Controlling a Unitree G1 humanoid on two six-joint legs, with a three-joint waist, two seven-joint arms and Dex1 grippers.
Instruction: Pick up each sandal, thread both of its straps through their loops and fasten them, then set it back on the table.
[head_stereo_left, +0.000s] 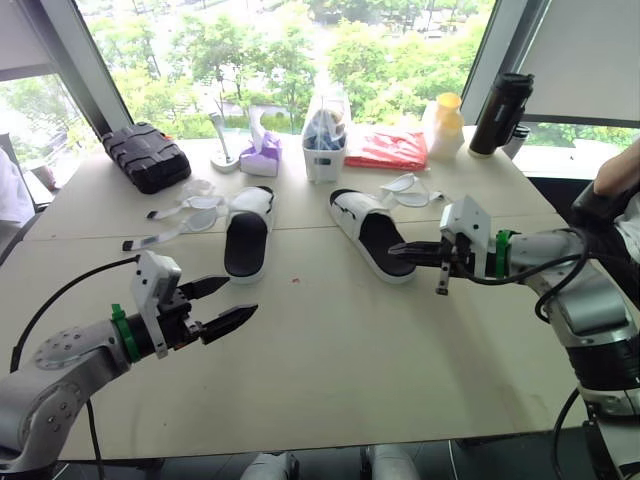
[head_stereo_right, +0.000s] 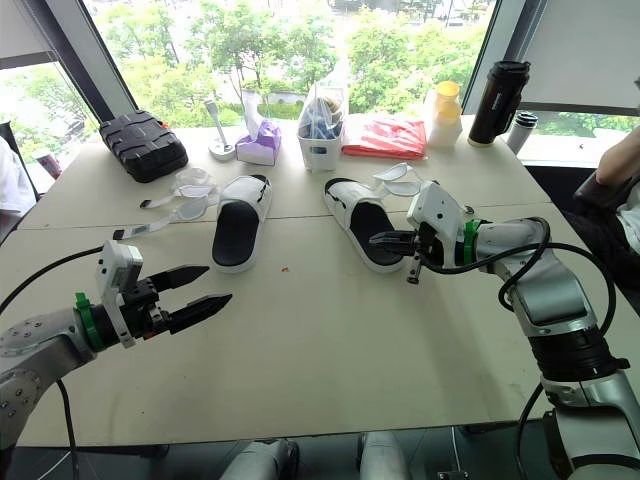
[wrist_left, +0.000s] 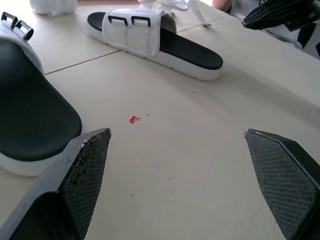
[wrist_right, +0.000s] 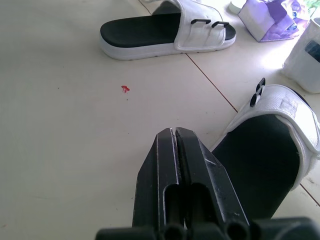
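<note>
Two white sandals with black footbeds lie flat on the table. The left sandal (head_stereo_left: 246, 243) has its loose straps (head_stereo_left: 182, 216) trailing out to its left. The right sandal (head_stereo_left: 372, 233) has its straps (head_stereo_left: 412, 190) spread behind it. My left gripper (head_stereo_left: 222, 303) hovers open above the table, in front of the left sandal and apart from it. My right gripper (head_stereo_left: 399, 250) is shut with nothing in it, its tips over the right sandal's near end. In the right wrist view the shut fingers (wrist_right: 176, 165) point beside that sandal's footbed (wrist_right: 260, 155).
Along the far edge stand a black case (head_stereo_left: 146, 156), a purple tissue pack (head_stereo_left: 262, 154), a white holder (head_stereo_left: 324, 148), a red packet (head_stereo_left: 389, 149), a yellow-capped bottle (head_stereo_left: 446, 125) and a black flask (head_stereo_left: 500, 113). A tiny red speck (wrist_left: 134, 119) lies between the sandals. A person sits at right.
</note>
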